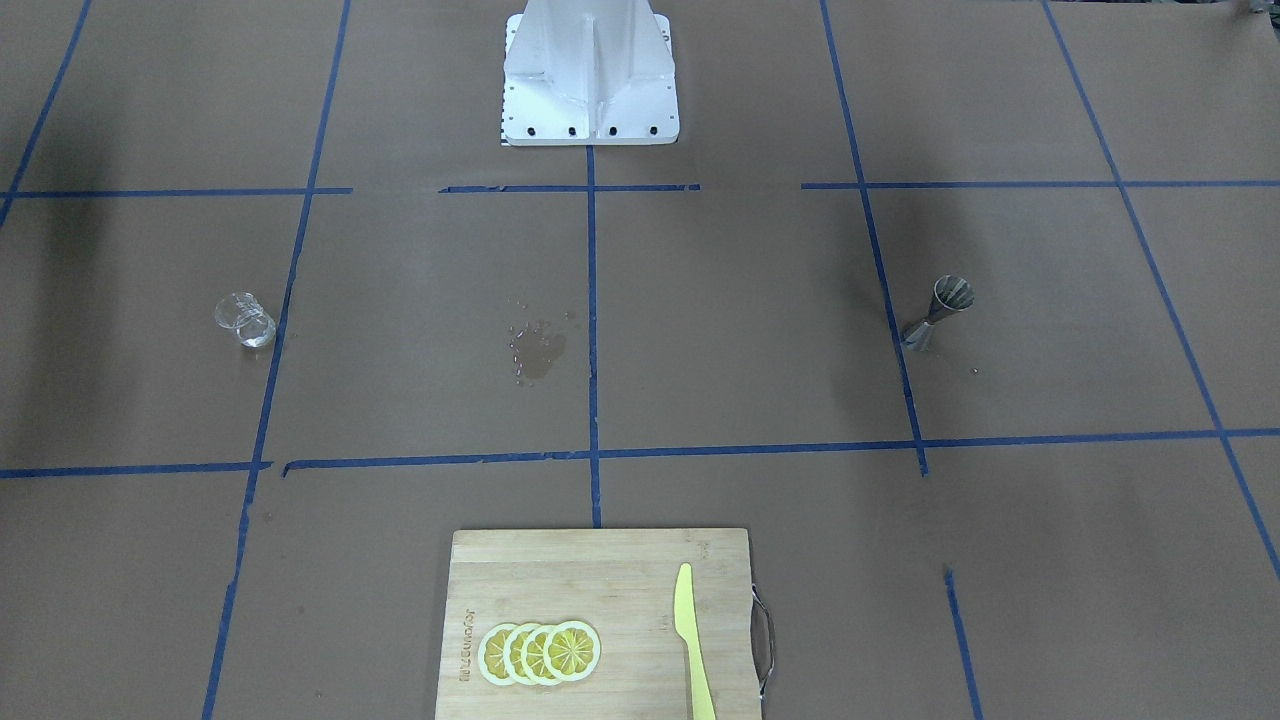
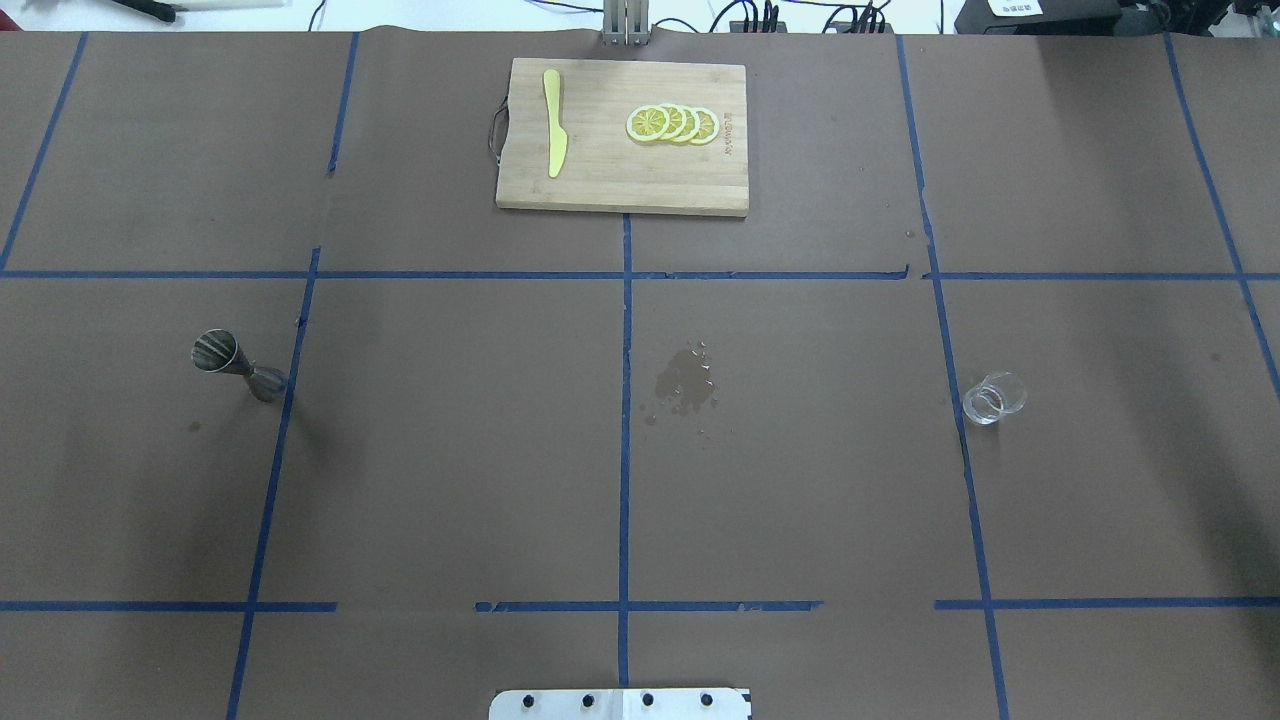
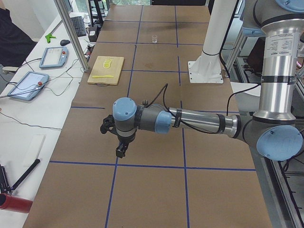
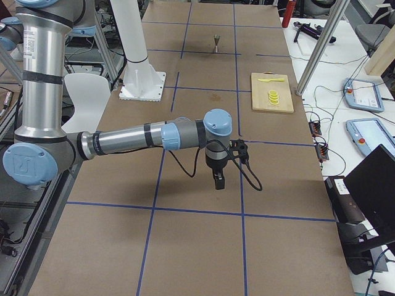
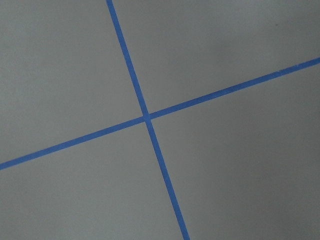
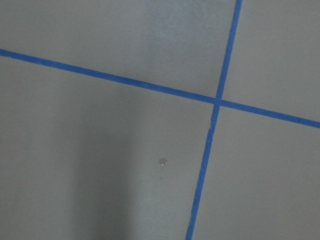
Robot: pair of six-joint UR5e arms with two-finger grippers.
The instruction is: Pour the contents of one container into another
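The glass cup (image 2: 994,398) stands at the overhead view's right, the steel jigger (image 2: 238,367) at its left. I judge the cup light, slick and fragile, so I'd pinch its sides mid-height. I cannot tell whether the left fingers (image 3: 120,152) or right fingers (image 4: 219,180) are apart.

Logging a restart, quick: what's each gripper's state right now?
Left gripper: cannot be told, since it shows only in a side view.
Right gripper: cannot be told, since it shows only in a side view.
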